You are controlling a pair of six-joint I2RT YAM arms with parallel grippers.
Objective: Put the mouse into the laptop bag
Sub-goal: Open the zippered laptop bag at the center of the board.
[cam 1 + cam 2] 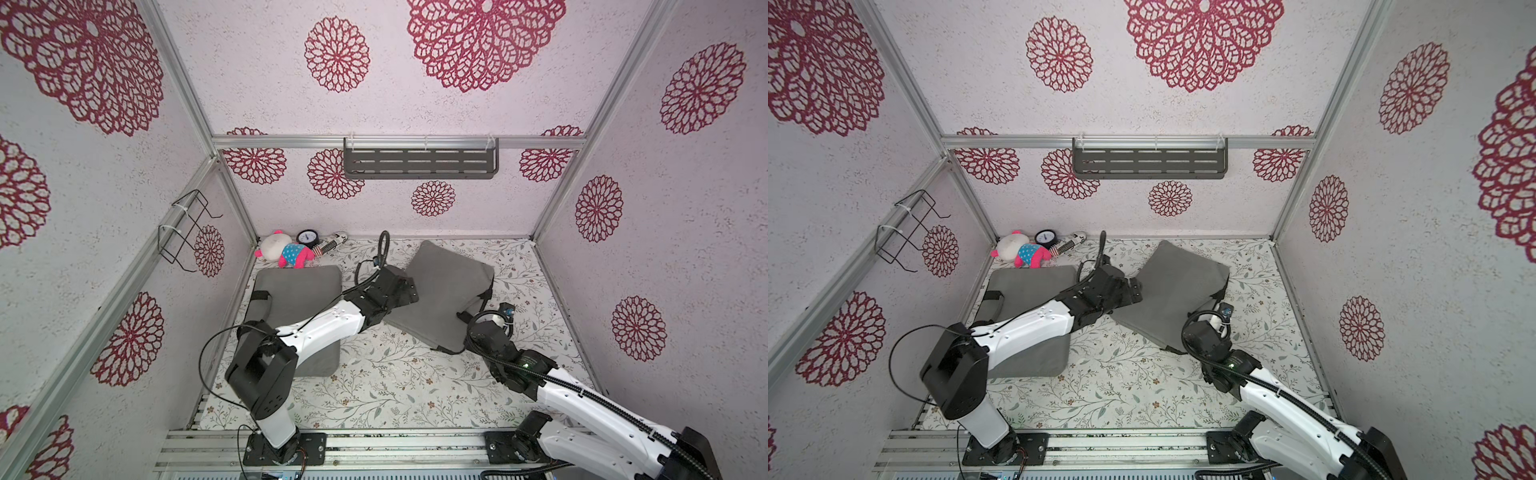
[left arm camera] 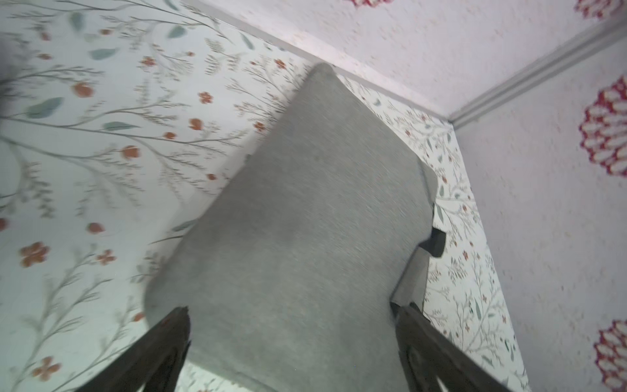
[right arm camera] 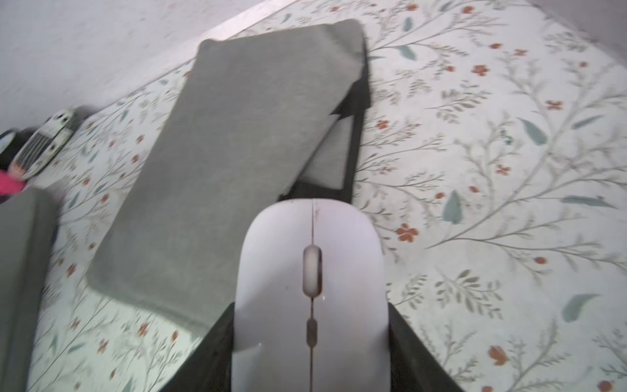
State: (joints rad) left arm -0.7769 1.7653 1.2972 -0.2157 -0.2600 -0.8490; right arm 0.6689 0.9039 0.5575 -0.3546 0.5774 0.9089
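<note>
One mouse [image 3: 325, 278] pinched in right gripper [image 3: 310, 322], long axis aimed at laptop bag [image 3: 230, 152] opening ahead. Left gripper [image 2: 290, 309] spread wide

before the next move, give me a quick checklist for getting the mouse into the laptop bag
1. Right gripper shut on the mouse: ok.
2. Nose of the mouse facing the bag mouth of the laptop bag: ok.
3. Left gripper open above the laptop bag: ok.
4. The bag mouth held open: not ok, the left jaws grip nothing.
5. The bag mouth wide enough for the mouse: cannot tell.
</note>
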